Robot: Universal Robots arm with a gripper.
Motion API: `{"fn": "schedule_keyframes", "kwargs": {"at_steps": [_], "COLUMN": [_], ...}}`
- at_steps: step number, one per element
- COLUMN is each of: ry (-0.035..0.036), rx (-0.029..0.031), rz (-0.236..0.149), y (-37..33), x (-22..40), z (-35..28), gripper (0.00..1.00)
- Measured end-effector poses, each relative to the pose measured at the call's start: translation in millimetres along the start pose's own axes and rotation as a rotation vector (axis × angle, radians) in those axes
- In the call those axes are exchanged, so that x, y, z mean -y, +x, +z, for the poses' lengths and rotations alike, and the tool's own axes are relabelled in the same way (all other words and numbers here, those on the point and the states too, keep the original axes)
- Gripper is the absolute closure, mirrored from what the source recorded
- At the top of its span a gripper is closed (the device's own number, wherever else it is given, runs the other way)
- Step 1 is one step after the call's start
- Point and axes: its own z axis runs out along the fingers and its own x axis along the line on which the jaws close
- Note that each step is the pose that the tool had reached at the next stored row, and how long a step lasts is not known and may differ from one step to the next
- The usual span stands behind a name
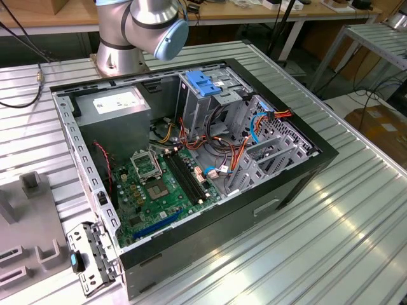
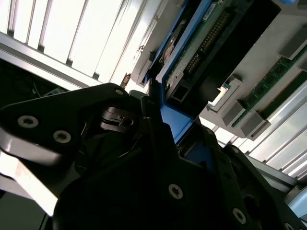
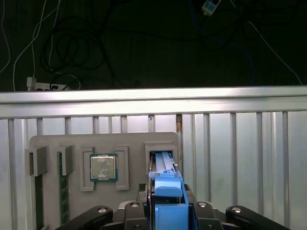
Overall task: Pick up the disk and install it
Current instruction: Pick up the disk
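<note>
Grasp at the fixture tray. In both wrist views the gripper point(image 3: 169, 207) point(image 2: 178, 136) has its two black fingers point(image 2: 152, 125) pressed together on the disk point(image 3: 166, 184) point(image 2: 211, 43), one finger against each side of the blue rail. The disk stands on edge in a slot of the grey fixture tray point(image 3: 134, 143), seated in the tray and not lifted clear. In the second wrist view its circuit board faces the camera. In the tray, a processor point(image 3: 103, 167) lies in the nest just beside the disk's slot, with memory modules point(image 3: 61, 188) upright in holders beyond it. The tray rests on a ribbed metal table point(image 3: 240, 153). In the exterior view the arm's base point(image 1: 143, 28) stands at the far side of an open computer case point(image 1: 191, 159), whose metal drive cage with a blue top point(image 1: 203, 86) is near the far wall
</note>
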Motion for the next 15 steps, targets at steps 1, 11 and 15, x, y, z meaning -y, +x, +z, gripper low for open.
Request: {"fn": "schedule_keyframes", "kwargs": {"at_steps": [1, 11, 15], "ry": [0.0000, 0.0001, 0.0000], "rx": [-0.0001, 0.0000, 0.0000], "rz": [0.000, 0.001, 0.001], "y": [0.0, 0.0, -0.1], "x": [0.0, 0.0, 0.0], "z": [0.0, -2.2, -6.1], "gripper": [0.63, 0.63, 0.63]}}
